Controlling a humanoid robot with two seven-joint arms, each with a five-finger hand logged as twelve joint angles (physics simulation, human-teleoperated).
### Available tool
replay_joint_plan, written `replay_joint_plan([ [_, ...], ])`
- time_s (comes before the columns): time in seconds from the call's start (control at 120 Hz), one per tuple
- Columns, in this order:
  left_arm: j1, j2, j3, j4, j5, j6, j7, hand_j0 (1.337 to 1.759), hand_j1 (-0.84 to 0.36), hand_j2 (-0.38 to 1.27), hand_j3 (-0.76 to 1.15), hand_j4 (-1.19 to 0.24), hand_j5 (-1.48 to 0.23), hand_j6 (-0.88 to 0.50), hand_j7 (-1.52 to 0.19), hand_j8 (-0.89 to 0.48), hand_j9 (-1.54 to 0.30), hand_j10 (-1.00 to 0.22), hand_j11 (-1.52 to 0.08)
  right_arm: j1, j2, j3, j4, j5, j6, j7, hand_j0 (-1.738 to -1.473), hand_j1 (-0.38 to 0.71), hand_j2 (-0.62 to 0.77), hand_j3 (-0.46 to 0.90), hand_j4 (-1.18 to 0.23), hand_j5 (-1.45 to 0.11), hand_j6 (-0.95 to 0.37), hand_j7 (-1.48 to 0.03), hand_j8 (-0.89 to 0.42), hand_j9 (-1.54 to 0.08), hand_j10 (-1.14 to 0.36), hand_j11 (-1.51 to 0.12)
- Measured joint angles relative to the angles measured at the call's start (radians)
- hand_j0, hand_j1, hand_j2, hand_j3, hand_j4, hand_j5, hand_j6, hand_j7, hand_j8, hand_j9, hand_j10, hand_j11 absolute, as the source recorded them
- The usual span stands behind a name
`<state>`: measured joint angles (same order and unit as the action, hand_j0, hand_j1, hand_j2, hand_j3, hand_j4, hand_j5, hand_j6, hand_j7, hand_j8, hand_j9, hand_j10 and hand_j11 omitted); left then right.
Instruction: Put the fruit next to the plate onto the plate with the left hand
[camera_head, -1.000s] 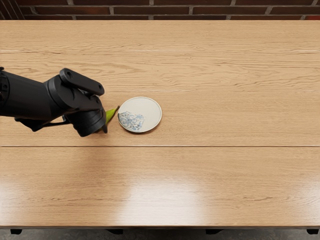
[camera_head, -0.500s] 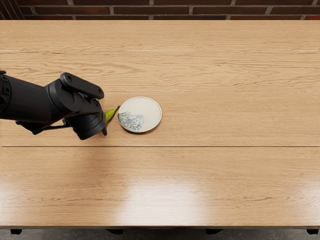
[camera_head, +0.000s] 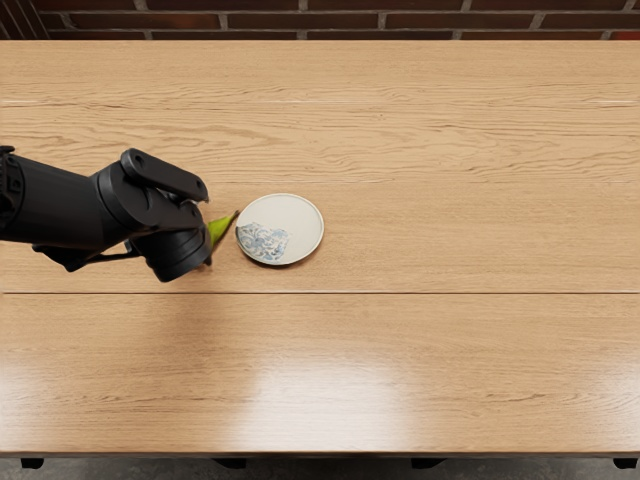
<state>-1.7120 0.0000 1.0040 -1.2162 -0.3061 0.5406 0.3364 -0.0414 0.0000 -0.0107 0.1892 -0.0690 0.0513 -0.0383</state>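
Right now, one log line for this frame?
left hand: over fruit, grip unclear | fruit: green, beside plate, not on it | right arm: out of view | table: wood

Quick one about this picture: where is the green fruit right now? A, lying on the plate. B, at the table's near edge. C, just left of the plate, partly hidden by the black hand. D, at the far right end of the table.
C: only the tip of the green fruit shows, poking out from behind the left hand just off the left rim of the plate, not on it.
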Motion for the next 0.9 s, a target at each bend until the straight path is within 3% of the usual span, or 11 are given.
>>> replay_joint_plan([
  [0.017, -0.001, 0.000, -0.001, 0.000, 0.000, -0.015, 0.001, 1.658, -0.15, 0.10, 0.00, -0.40, -0.52, -0.37, -0.50, -0.28, -0.54, -0.39, -0.52, 0.000, 0.000, 0.000, 0.000, 0.000, 0.000, 0.000, -1.658, -0.33, 0.00, 0.00, -0.01, -0.02, -0.01, -0.02, -0.01, -0.02, -0.01, -0.02],
  [0.042, -0.002, 0.000, -0.002, 0.000, 0.004, -0.039, 0.003, 1.658, -0.24, 0.12, 0.00, -0.48, -0.55, -0.13, -0.77, -0.09, -0.74, -0.43, -0.54, 0.000, 0.000, 0.000, 0.000, 0.000, 0.000, 0.000, -1.658, -0.33, 0.00, 0.00, -0.01, -0.02, -0.01, -0.02, -0.01, -0.02, -0.01, -0.02],
  [0.083, -0.003, 0.000, -0.003, 0.001, 0.007, -0.069, 0.007, 1.655, -0.34, 0.16, 0.00, -0.38, -0.62, 0.05, -0.96, 0.10, -0.94, -0.22, -0.82, 0.000, 0.000, 0.000, 0.000, 0.000, 0.000, 0.000, -1.658, -0.33, 0.00, 0.00, -0.01, -0.02, -0.01, -0.02, -0.01, -0.02, -0.01, -0.02],
  [0.183, -0.006, 0.000, -0.005, 0.001, 0.008, -0.107, 0.011, 1.661, -0.50, 0.22, 0.10, -0.12, -0.90, 0.28, -1.16, 0.30, -1.11, 0.03, -1.08, 0.000, 0.000, 0.000, 0.000, 0.000, 0.000, 0.000, -1.658, -0.33, 0.00, 0.00, -0.01, -0.02, -0.01, -0.02, -0.01, -0.02, -0.01, -0.02],
  [0.233, -0.009, 0.000, -0.005, 0.002, 0.002, -0.116, 0.010, 1.667, -0.49, 0.19, 0.08, -0.10, -0.92, 0.31, -1.17, 0.33, -1.12, 0.07, -1.11, 0.000, 0.000, 0.000, 0.001, 0.000, 0.000, 0.000, -1.658, -0.33, 0.00, 0.00, -0.01, -0.02, -0.01, -0.02, -0.01, -0.02, -0.01, -0.02],
  [0.333, -0.020, 0.000, -0.005, 0.000, -0.017, -0.126, 0.015, 1.655, -0.47, 0.16, 0.03, -0.18, -0.89, 0.25, -1.05, 0.27, -0.99, 0.02, -0.99, 0.000, 0.000, 0.000, 0.000, 0.000, 0.000, 0.000, -1.658, -0.33, 0.00, 0.00, -0.01, -0.02, -0.01, -0.02, -0.01, -0.02, -0.01, -0.02],
  [0.425, -0.045, 0.000, -0.007, -0.002, -0.027, -0.139, 0.008, 1.651, -0.44, 0.18, 0.02, -0.19, -0.98, -0.13, -1.08, -0.12, -1.03, -0.18, -1.06, 0.000, 0.000, 0.000, 0.000, 0.000, 0.000, 0.000, -1.658, -0.33, 0.00, 0.00, -0.01, -0.02, -0.01, -0.02, -0.01, -0.02, -0.01, -0.02],
  [0.508, -0.066, 0.000, -0.004, -0.003, -0.049, -0.143, 0.004, 1.648, -0.41, 0.24, 0.01, -0.20, -1.04, -0.14, -1.10, -0.16, -1.08, -0.22, -1.11, 0.000, 0.000, 0.000, 0.000, 0.000, 0.000, 0.000, -1.658, -0.33, 0.00, 0.00, -0.01, -0.02, -0.01, -0.02, -0.01, -0.02, -0.01, -0.02],
  [0.6, -0.074, 0.000, 0.004, -0.003, -0.066, -0.147, 0.006, 1.645, -0.37, 0.26, 0.01, -0.31, -1.08, -0.22, -1.12, -0.25, -1.11, -0.30, -1.14, 0.000, 0.000, 0.000, 0.000, 0.000, 0.000, 0.000, -1.658, -0.33, 0.00, 0.00, -0.01, -0.02, -0.01, -0.02, -0.01, -0.02, -0.01, -0.02],
  [0.808, -0.082, 0.000, 0.028, -0.002, -0.088, -0.156, 0.013, 1.638, -0.30, 0.15, 0.00, -0.60, -1.16, -0.32, -1.17, -0.33, -1.16, -0.36, -1.18, 0.000, 0.000, 0.000, 0.000, 0.000, 0.000, 0.000, -1.658, -0.33, 0.00, 0.00, -0.01, -0.02, -0.01, -0.02, -0.01, -0.02, -0.01, -0.02],
  [0.9, -0.092, 0.000, 0.038, -0.002, -0.102, -0.154, 0.013, 1.638, -0.32, 0.21, 0.00, -0.69, -1.16, -0.34, -1.16, -0.35, -1.16, -0.37, -1.18, 0.000, 0.000, 0.000, 0.000, 0.000, 0.000, 0.000, -1.658, -0.33, 0.00, 0.00, -0.01, -0.02, -0.01, -0.02, -0.01, -0.02, -0.01, -0.02],
])
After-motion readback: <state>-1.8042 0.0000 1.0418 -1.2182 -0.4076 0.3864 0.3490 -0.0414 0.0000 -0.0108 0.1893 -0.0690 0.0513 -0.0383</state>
